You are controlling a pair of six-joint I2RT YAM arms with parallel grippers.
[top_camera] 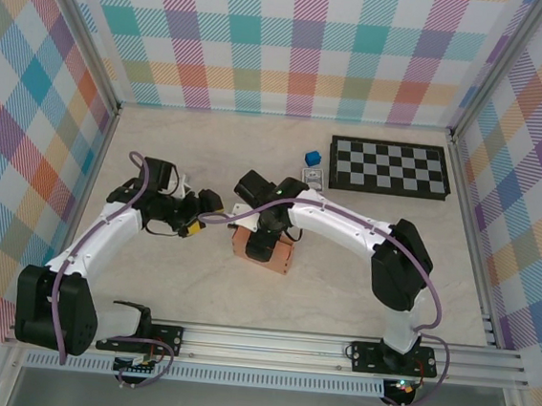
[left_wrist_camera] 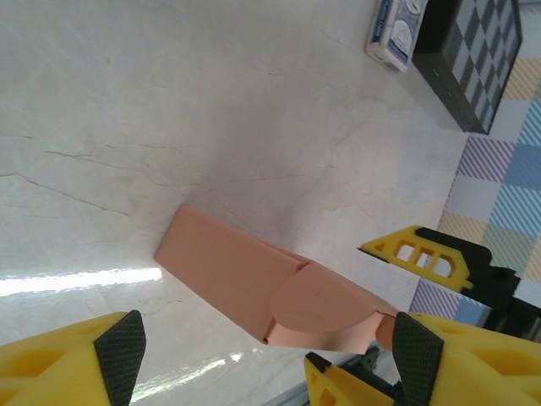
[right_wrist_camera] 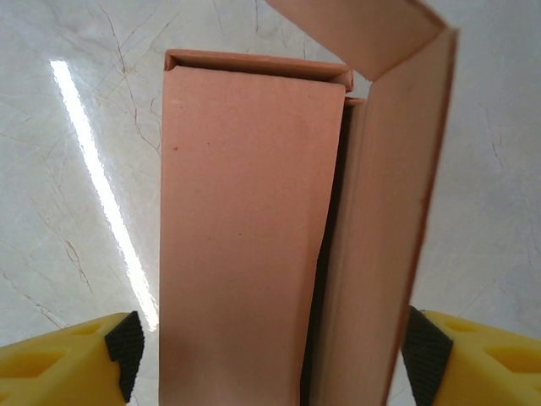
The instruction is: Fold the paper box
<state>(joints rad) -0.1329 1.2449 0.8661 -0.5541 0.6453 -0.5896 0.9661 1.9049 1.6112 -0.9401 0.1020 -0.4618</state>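
The paper box (top_camera: 280, 257) is a salmon-orange cardboard piece lying mid-table, partly folded. In the right wrist view the paper box (right_wrist_camera: 245, 237) has a flat long panel with a raised side wall along its right, and a flap bent over at the far end. My right gripper (right_wrist_camera: 275, 347) is open and straddles it: the right pad (right_wrist_camera: 423, 351) is at the wall, the left pad stands apart. My left gripper (left_wrist_camera: 268, 347) is open just left of the box (left_wrist_camera: 245, 279). A rounded flap end lies near its right pad (left_wrist_camera: 417, 355).
A black-and-white checkerboard (top_camera: 388, 166) lies at the back right, with a tiny blue cube (top_camera: 312, 157) and a small blue-white card pack (top_camera: 313, 176) to its left. Plaid walls enclose the table on three sides. The right gripper's yellow finger (left_wrist_camera: 423, 254) shows in the left wrist view.
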